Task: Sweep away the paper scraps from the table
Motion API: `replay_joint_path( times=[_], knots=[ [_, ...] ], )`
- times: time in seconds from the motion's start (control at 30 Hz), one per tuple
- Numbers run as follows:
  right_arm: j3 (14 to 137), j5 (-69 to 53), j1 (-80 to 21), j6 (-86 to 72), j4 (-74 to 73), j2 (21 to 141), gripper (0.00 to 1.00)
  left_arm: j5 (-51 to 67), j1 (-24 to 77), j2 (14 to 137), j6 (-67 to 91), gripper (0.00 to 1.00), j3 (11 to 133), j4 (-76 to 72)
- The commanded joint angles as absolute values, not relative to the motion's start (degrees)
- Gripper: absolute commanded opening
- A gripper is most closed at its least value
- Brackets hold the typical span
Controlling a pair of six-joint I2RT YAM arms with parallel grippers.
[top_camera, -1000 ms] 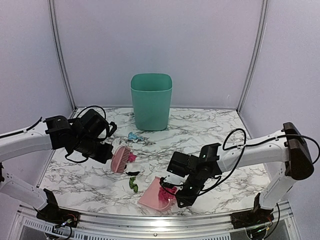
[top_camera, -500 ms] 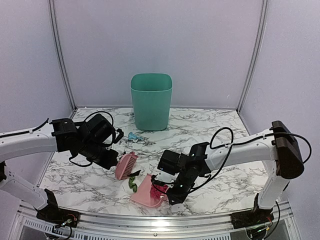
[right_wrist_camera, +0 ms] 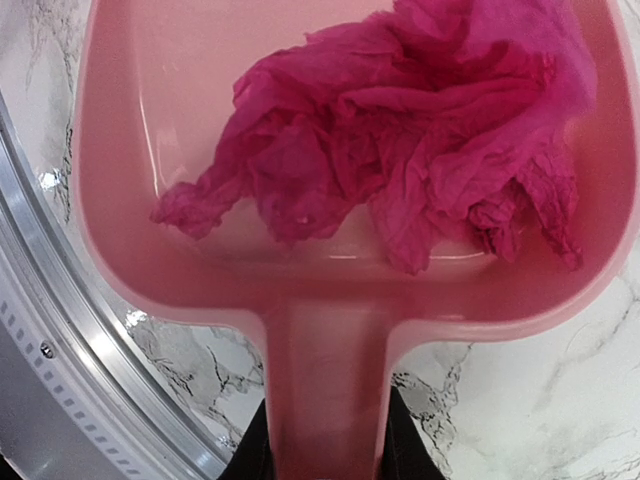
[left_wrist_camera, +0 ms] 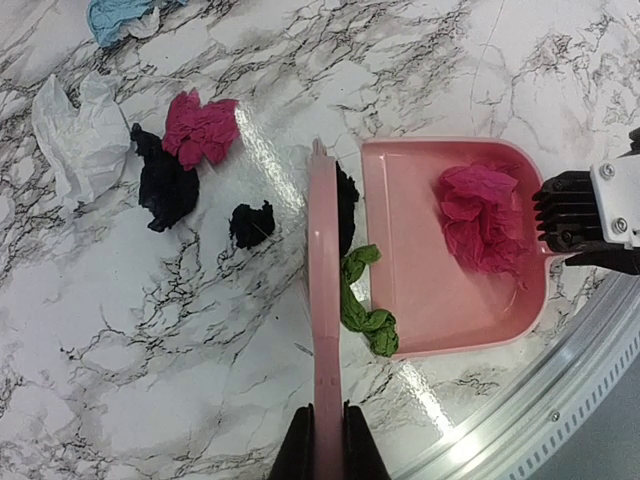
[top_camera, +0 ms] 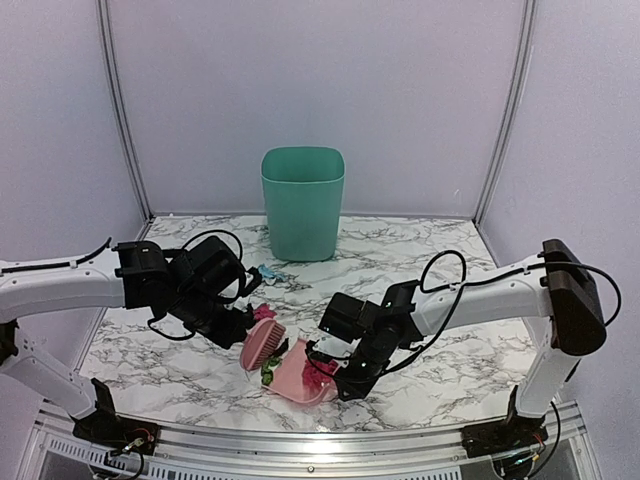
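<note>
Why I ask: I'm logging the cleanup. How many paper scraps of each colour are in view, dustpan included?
Black scraps: 3
Magenta scraps: 2
Green scrap: 1
Light blue scrap: 1
White scrap: 1
Total: 8

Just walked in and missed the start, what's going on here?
The left hand holds a pink brush against the table, with a green scrap between it and the pink dustpan. The right hand grips the dustpan's handle. One magenta scrap lies in the pan; other scraps lie loose beyond the brush.
</note>
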State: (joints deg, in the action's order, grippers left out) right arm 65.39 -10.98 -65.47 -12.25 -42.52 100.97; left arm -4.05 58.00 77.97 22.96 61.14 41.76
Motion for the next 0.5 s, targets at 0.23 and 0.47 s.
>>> replay_joint_path(
  times=[0.23,0.47],
  knots=[
    [63.37,-10.72,-64.91,-12.75,-39.2,99.87,0.0,-1.1,59.74,80.82,24.66,0.0,64.93,40.94],
    [62.03,-10.64,-64.88,-12.43,-36.15,99.93,0.0,-0.53,60.51,81.02,26.67,0.0,65.33,39.33]
  ],
)
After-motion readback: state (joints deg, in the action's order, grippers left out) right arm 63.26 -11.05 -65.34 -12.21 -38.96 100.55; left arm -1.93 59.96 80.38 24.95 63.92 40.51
